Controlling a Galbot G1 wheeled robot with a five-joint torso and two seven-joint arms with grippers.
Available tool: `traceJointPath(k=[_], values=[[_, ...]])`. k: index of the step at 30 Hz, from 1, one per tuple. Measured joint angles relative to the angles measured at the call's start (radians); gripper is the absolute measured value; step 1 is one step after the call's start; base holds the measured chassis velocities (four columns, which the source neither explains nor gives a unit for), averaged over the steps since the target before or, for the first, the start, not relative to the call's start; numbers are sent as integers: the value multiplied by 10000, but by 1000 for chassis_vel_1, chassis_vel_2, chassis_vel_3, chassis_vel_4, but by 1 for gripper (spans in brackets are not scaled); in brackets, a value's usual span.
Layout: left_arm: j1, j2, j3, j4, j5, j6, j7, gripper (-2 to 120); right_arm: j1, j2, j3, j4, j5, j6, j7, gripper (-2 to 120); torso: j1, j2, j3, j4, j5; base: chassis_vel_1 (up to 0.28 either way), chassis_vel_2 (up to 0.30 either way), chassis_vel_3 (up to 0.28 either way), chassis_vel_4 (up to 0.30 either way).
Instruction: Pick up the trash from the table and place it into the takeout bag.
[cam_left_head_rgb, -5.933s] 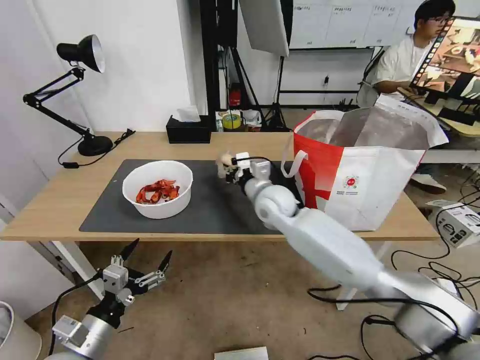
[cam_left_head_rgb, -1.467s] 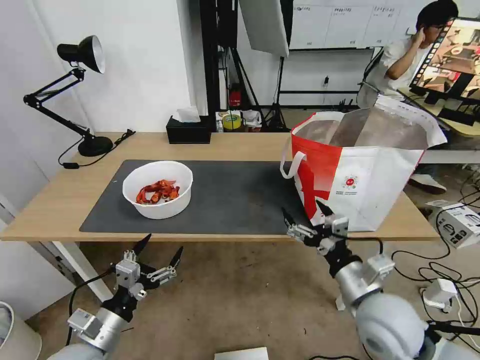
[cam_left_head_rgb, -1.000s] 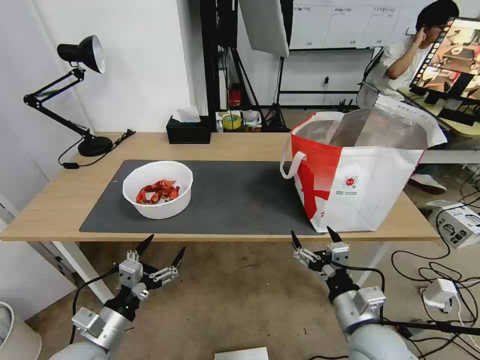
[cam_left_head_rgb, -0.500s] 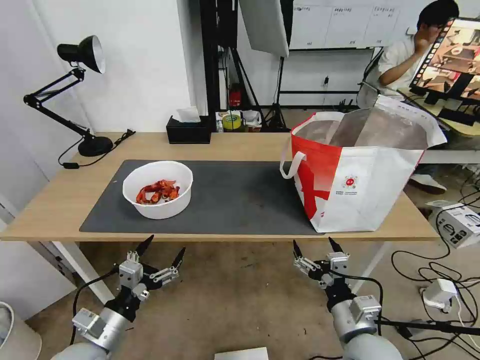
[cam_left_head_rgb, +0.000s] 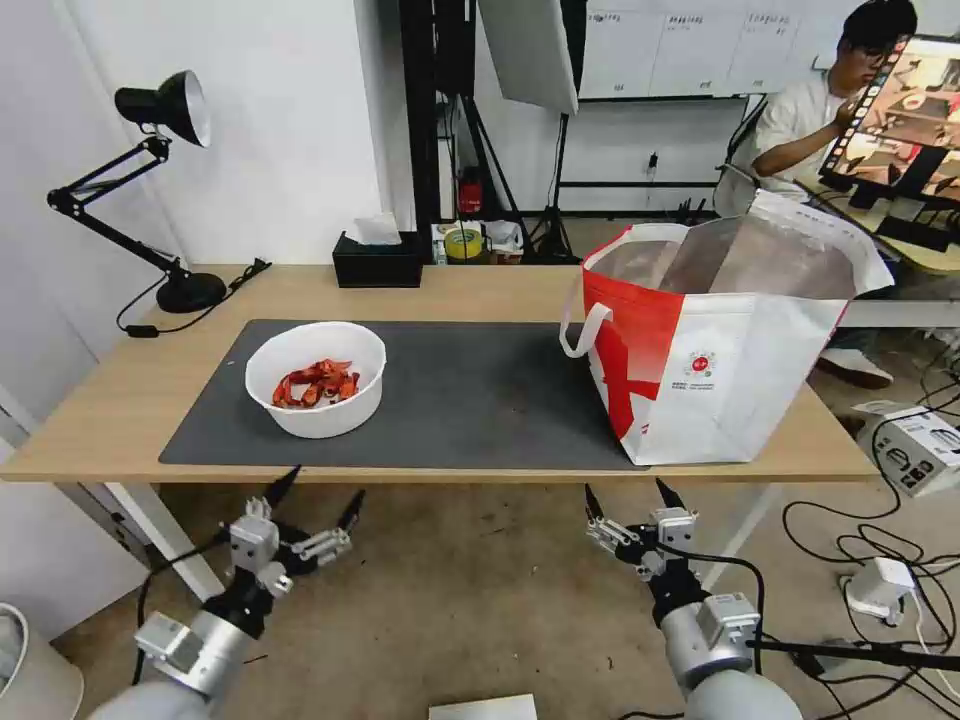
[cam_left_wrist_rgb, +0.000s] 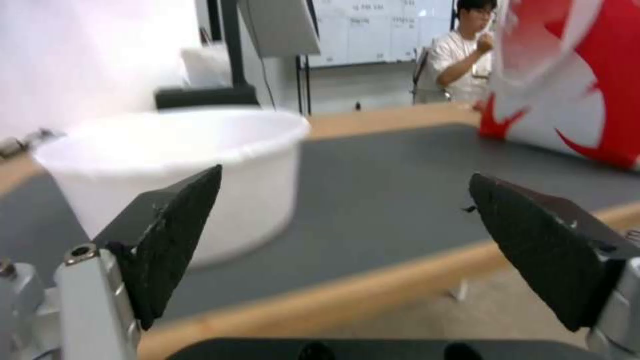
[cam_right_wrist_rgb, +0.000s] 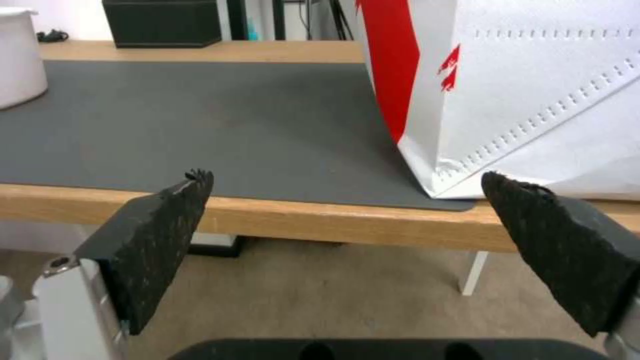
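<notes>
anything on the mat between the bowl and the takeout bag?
Nothing: in the head view the mat is bare between the bowl and the takeout bag.

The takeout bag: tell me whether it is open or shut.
Open. The takeout bag stands upright on the table, its mouth spread wide so the silver foil lining shows inside; its white loop handle hangs loose at the side.

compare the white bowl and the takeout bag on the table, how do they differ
The white bowl is low, round and plain white; the takeout bag is tall, boxy and red-and-white with loop handles. The bowl holds red-orange scraps; the bag shows only silver lining from the head view. The bowl sits fully on the dark mat toward the table's left, while the bag stands at the right, overhanging the mat's edge. Both are upright, open-topped and untouched.
</notes>
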Motion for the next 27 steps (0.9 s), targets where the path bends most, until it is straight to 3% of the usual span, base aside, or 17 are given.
traceJointPath(k=[4, 7, 8, 9, 12, 14, 15, 16, 20, 27], values=[[-388, 870, -317, -178, -838, 479, -491, 100, 2, -2, 0, 0, 4, -4, 0, 100, 0, 0, 0, 0, 0, 0, 0, 0, 0], [-507, 1077, -349, -230, -1063, 661, -657, 100, 4, -3, 1, 0, 5, -4, 0, 100, 0, 0, 0, 1, 0, 0, 0, 0, 0], [-1228, 2085, -253, -366, -2070, 1563, -1480, 100, 7, -5, 4, 0, 9, -9, 0, 100, 0, 0, 0, 0, 0, 0, 0, 0, 0], [-1228, 2085, -253, -366, -2070, 1563, -1480, 100, 7, -5, 4, 0, 9, -9, 0, 100, 0, 0, 0, 0, 0, 0, 0, 0, 0], [-2199, 2997, 83, -255, -3125, 2655, -2409, 100, 10, -9, 5, 2, 13, -10, -3, 100, 0, 0, 1, 1, -2, 0, 0, 0, 0], [-2358, 3127, 143, -220, -3308, 2795, -2514, 100, 11, -10, 6, 2, 14, -10, -2, 100, 0, 0, 1, 0, -1, 0, 0, 0, 0], [-2867, 3492, 364, -122, -3929, 3300, -2866, 100, 11, -9, 6, 3, 15, -10, -3, 100, 0, -1, 1, 0, 0, 0, 0, 0, 0], [-2867, 3492, 364, -122, -3929, 3300, -2866, 100, 11, -9, 6, 3, 15, -10, -3, 100, 0, -1, 1, 0, 0, 0, 0, 0, 0], [-4306, 4459, 1016, 214, -5447, 4456, -3698, 100, 12, -10, 6, 6, 20, -10, -5, 100, 0, 0, 1, -1, -2, 0, 0, 0, 0], [-4991, 5249, 1228, 563, -6455, 5454, -4186, 100, 12, -9, 6, 8, 20, -10, -7, 100, -1, -1, 0, 3, 1, 0, 0, 0, 0]])
